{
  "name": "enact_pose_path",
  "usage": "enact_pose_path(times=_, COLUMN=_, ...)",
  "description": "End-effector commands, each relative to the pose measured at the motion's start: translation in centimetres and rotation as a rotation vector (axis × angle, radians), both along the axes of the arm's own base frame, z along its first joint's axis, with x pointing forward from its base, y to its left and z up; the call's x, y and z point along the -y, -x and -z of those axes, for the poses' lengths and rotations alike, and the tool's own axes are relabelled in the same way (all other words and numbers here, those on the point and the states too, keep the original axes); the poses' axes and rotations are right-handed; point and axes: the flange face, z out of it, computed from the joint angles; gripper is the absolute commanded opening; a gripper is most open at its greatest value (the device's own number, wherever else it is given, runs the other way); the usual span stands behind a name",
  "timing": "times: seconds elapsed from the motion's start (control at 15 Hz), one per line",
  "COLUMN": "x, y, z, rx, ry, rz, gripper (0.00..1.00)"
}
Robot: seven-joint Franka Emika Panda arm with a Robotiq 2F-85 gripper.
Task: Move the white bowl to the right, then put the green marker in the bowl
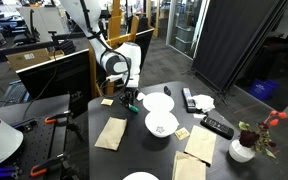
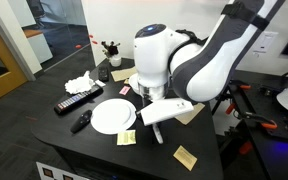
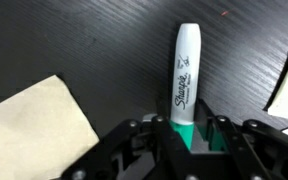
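Note:
In the wrist view the green marker lies on the black table, its pale barrel pointing away and its green end between my fingers. My gripper is down at the table and closing around that green end. In an exterior view the gripper is low at the table's far left part. The white bowl, with a dark mark in its centre, sits apart from it toward the middle. In an exterior view the gripper hangs beside the plain white plate; the bowl is hidden behind the arm.
The plain white plate lies just behind the bowl. Black remotes lie on the table, with brown paper napkins, yellow sticky notes and a flower vase near the edge. A pale napkin lies next to the gripper.

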Motion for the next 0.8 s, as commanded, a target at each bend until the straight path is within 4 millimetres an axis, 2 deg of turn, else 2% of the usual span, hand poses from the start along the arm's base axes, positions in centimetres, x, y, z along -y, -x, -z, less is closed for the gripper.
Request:
enact_pose_path(times=0.0, x=0.0, y=-0.3, z=0.0, rx=0.029, ry=-0.001, rz=0.025, gripper=0.05)
enact_pose_path(times=0.07, x=0.0, y=-0.3, z=-0.1, rx=0.030, ry=-0.002, rz=0.024, gripper=0.01)
enact_pose_path(times=0.13, x=-0.1, y=-0.3, z=-0.3, rx=0.031, ry=-0.006, rz=0.021, gripper=0.05)
enact_pose_path(times=0.27, x=-0.1, y=-0.1, z=-1.1, rx=0.038, ry=0.000, rz=0.019, gripper=0.06)
enact_pose_path(times=0.53, x=0.5, y=0.0, z=-3.7, rx=0.074, ry=0.026, rz=0.026, gripper=0.06)
enact_pose_path(times=0.73, x=1.7, y=-0.3, z=-6.2, rx=0.107, ry=0.059, rz=0.063, gripper=0.06)
